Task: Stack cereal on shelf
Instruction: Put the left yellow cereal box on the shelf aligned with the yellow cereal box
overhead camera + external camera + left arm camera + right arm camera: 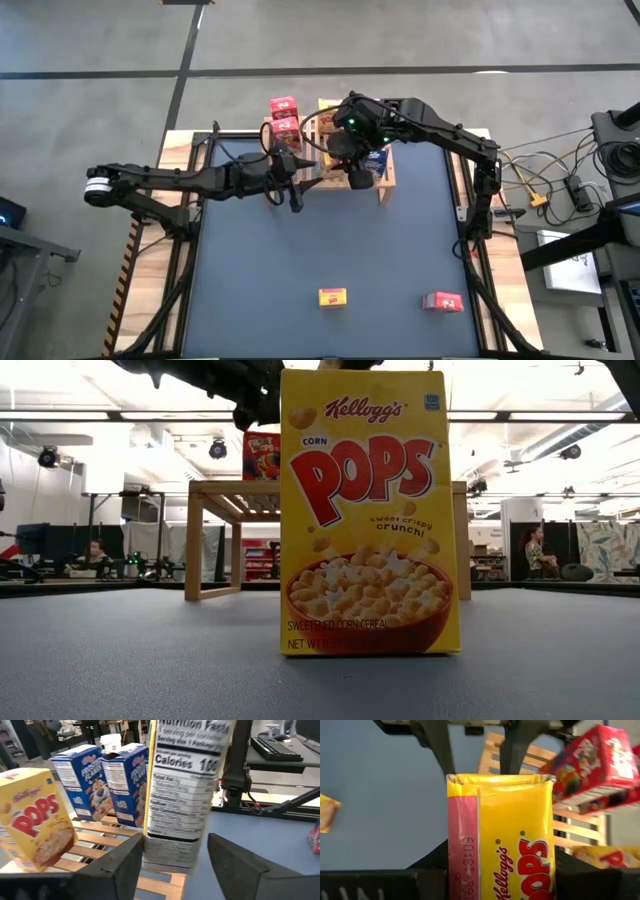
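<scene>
Grey tabletop (pixel 120 660) spreads under ceiling strip lights (pixel 150 415).

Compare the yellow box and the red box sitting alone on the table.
The yellow box is yellow, the red box red. The yellow box stands upright; the red box shows a wider outline from above, so it probably lies flat. Both are small cereal boxes on the table.
</scene>
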